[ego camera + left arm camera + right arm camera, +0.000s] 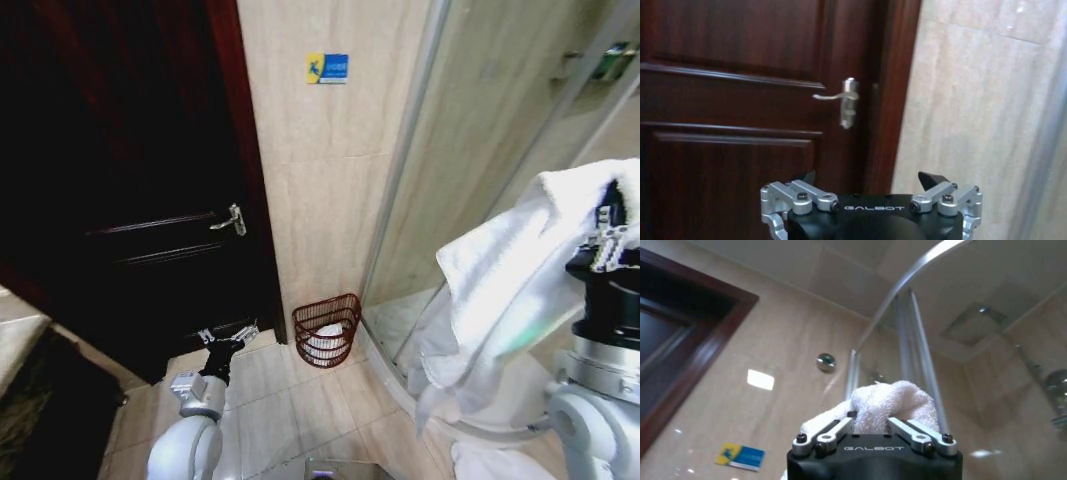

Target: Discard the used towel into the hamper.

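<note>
The hamper (326,331), a small reddish-brown wire basket with something white inside, stands on the tile floor against the beige wall, between the door and the shower. My right gripper (608,236) is raised high at the right and is shut on the white towel (505,290), which drapes down in long folds. In the right wrist view the towel (895,401) bunches between the fingers of the right gripper (870,424). Low down and left of the hamper, my left gripper (229,341) is open and holds nothing. It faces the door in the left wrist view (869,179).
A dark wooden door (130,180) with a metal handle (231,220) stands left of the hamper. The glass shower enclosure (480,150) and its curved base rim (395,375) lie to the right. More white cloth (490,462) lies on the floor at bottom right.
</note>
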